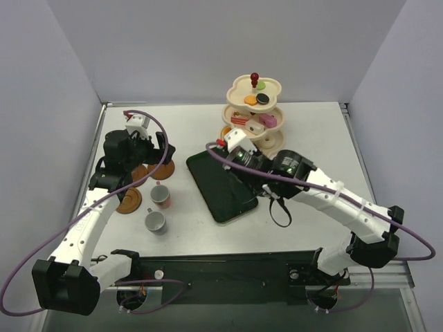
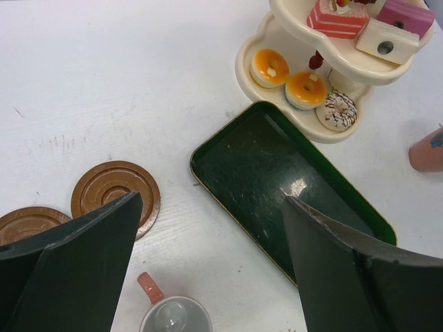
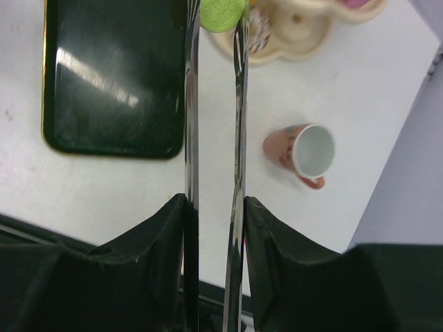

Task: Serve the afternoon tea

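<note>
The cream three-tier stand (image 1: 254, 111) with a red knob stands at the back and holds donuts (image 2: 306, 88) and cake slices (image 2: 336, 19). My right gripper (image 1: 243, 153) (image 3: 214, 200) is shut on the metal tongs (image 3: 191, 104), whose tips pinch a green macaron (image 3: 223, 12) near the stand's bottom tier (image 3: 297, 38). My left gripper (image 1: 154, 153) (image 2: 214, 277) is open and empty above the table, over the pink cup (image 1: 160, 196) (image 2: 173, 315). A grey cup (image 1: 155, 221) stands nearer. A third pink cup (image 3: 301, 151) stands upright. Three brown saucers (image 1: 129, 200) (image 2: 116, 194) lie at the left.
The dark green tray (image 1: 220, 185) (image 2: 277, 173) (image 3: 111, 76) lies empty between the arms, in front of the stand. The right arm reaches across it and hides the third cup in the top view. Grey walls close in the table's back and sides.
</note>
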### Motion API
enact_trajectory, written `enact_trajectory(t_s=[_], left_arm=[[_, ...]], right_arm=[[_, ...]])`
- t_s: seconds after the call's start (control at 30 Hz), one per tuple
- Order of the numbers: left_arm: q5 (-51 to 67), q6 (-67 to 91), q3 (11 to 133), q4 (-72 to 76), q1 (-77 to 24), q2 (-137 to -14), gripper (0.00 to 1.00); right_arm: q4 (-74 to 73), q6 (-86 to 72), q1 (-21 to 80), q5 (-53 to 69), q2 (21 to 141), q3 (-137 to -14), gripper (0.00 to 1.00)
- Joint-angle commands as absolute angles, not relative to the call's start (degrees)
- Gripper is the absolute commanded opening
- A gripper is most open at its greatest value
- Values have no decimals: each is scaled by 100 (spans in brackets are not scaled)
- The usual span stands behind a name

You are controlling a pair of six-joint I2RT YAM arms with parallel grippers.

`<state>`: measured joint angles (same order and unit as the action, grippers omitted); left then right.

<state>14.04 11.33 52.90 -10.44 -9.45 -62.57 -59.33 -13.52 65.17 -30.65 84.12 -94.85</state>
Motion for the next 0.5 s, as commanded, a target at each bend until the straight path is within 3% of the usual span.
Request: enact_trajectory(t_s=[0.0,0.47], left_arm=[[1283,1099,5335,-879,-949,-6126,94],[1441,1134,5388,-896,-818,-6240,94]], right_arm=[[-6188,-441,5995,-3805,8411,-10607,22],[-5326,957,4738,-3270,9694,-12840,23]])
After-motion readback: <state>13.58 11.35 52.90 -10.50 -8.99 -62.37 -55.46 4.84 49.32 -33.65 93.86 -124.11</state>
